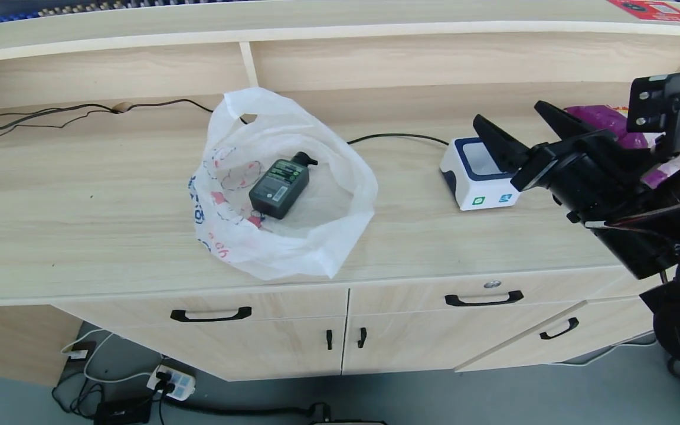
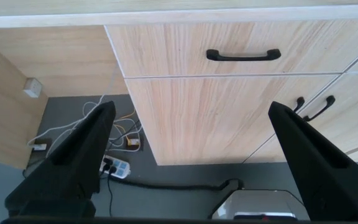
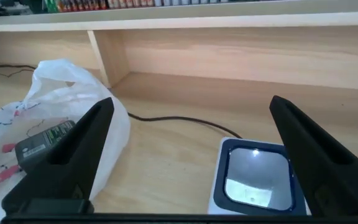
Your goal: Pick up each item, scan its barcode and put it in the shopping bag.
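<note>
Worktop (image 1: 80,195) carries shopping bag (image 1: 346,198) holding a pump bottle (image 1: 279,186). Right pincer (image 1: 510,117) released near scanner (image 1: 468,188); left pincer (image 2: 191,109) also released.

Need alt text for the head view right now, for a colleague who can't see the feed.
A dark bottle lies inside the open white shopping bag on a wooden counter. To its right sits a white-and-blue scanner, with the right gripper open by it and a purple packet behind the arm.
</note>
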### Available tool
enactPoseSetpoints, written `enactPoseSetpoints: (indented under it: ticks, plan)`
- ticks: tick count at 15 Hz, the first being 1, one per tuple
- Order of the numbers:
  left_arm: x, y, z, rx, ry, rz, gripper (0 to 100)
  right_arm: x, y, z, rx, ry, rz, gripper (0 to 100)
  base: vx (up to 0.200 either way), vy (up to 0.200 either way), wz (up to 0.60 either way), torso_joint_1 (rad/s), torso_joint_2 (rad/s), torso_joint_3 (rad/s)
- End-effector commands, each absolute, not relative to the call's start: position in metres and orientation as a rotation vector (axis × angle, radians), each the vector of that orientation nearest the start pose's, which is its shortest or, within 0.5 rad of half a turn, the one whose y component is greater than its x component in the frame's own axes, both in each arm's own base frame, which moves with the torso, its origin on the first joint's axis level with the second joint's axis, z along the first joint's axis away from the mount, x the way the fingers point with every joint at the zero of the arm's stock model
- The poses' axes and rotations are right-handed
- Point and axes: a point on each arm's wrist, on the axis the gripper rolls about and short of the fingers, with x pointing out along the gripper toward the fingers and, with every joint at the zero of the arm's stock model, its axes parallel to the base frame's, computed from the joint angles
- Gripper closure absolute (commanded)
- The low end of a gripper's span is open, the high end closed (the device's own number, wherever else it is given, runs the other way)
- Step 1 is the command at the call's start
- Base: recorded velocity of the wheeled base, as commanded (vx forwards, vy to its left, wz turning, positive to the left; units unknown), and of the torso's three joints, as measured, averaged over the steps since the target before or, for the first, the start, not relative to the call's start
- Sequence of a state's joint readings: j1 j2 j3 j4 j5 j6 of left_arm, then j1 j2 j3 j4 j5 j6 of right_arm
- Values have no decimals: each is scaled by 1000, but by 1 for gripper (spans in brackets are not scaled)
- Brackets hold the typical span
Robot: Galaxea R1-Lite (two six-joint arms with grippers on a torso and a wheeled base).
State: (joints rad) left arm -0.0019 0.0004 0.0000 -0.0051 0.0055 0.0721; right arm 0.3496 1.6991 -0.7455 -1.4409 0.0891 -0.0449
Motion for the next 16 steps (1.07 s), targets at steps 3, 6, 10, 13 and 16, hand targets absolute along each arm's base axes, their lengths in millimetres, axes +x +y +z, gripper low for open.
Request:
enactPoseSetpoints:
  ticks: [3, 6, 10, 13, 16]
  plan:
    - [-23, 0, 76, 61, -4, 6, 0, 271, 82, 257, 2, -520, 358, 0, 0, -200, 0, 6, 7, 10]
    - [-23, 0, 76, 61, -3, 6, 0, 274, 69, 257, -13, -511, 319, 0, 0, -200, 0, 1, -2, 6]
    - [-23, 0, 76, 60, -6, 5, 0, 279, 51, 254, -31, -454, 254, 0, 0, -200, 0, 4, 5, 5]
    - [-23, 0, 76, 58, -4, 6, 0, 282, 36, 255, -22, -392, 219, 0, 0, -200, 0, -2, -1, 1]
    - [-23, 0, 76, 48, -4, 6, 0, 284, 37, 252, 29, -363, 264, 0, 0, -200, 0, 2, 4, 7]
